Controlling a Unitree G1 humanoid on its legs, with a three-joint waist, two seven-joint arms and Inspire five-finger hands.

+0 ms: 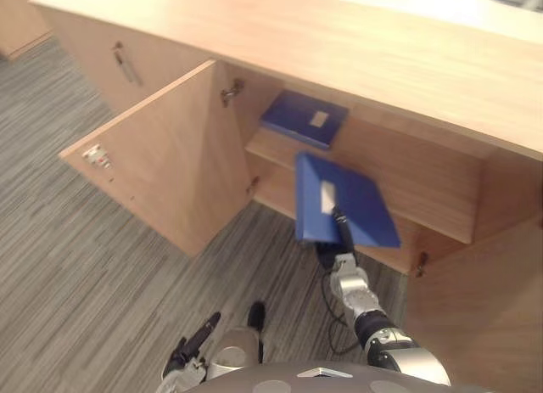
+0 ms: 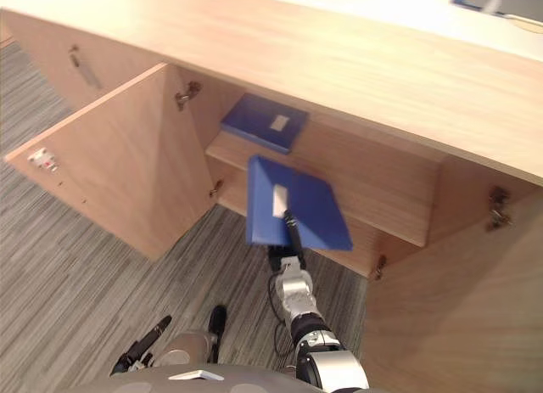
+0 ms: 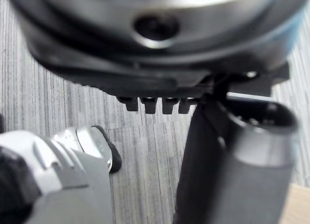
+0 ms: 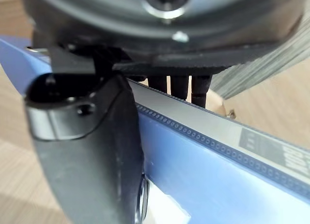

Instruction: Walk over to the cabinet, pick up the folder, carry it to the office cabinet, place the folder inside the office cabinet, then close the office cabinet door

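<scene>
Pinching blue folder (image 1: pixel 361 210) between thumb and fingers, right hand (image 1: pixel 333 253) holds it before open office cabinet (image 1: pixel 339 45); second folder (image 1: pixel 297 117) occupies upper shelf (image 1: pixel 270 147); left hand (image 1: pixel 193 346) hangs relaxed, lower left.

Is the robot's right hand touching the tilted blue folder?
Touching. The right wrist view shows the right hand pinching the folder, thumb on one face, fingers behind.

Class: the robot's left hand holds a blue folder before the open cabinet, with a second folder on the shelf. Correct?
No: the right hand holds the blue folder, as the right wrist view shows. The open cabinet and the second folder on the shelf are as stated.
</scene>
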